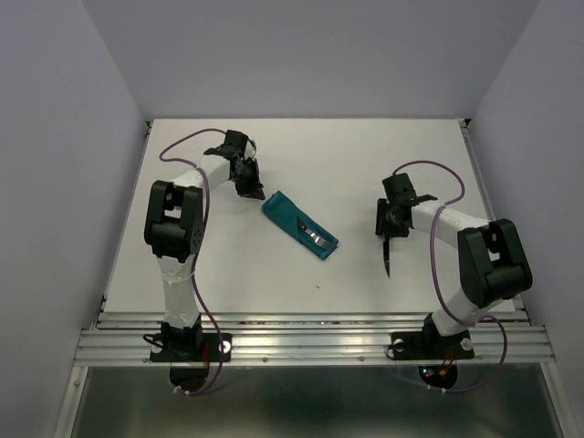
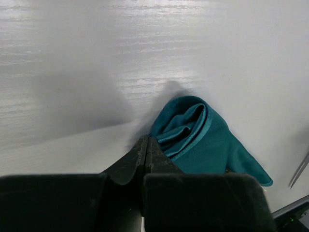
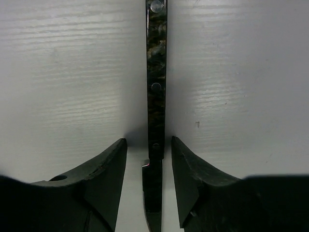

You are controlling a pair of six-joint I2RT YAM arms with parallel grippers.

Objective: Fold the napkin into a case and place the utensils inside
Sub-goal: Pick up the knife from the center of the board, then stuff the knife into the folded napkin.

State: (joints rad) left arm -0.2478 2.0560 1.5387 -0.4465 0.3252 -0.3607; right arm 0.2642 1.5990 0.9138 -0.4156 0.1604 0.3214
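Note:
The napkin lies folded into a narrow teal case [image 1: 297, 224] slanting across the table's middle. The fork's silver tines [image 1: 318, 240] poke out of its lower right end. My left gripper [image 1: 250, 185] is shut on nothing, its tips [image 2: 146, 140] just left of the case's folded upper end [image 2: 203, 140], not gripping the cloth. The knife [image 1: 388, 260] lies flat on the table at the right. In the right wrist view its dark mottled handle [image 3: 156, 72] points away. My right gripper [image 3: 148, 145] is open and straddles the knife where handle meets blade, with a gap on each side.
The white table [image 1: 228, 265] is walled in by pale panels on three sides. An aluminium rail [image 1: 310, 342] runs along the near edge with both arm bases on it.

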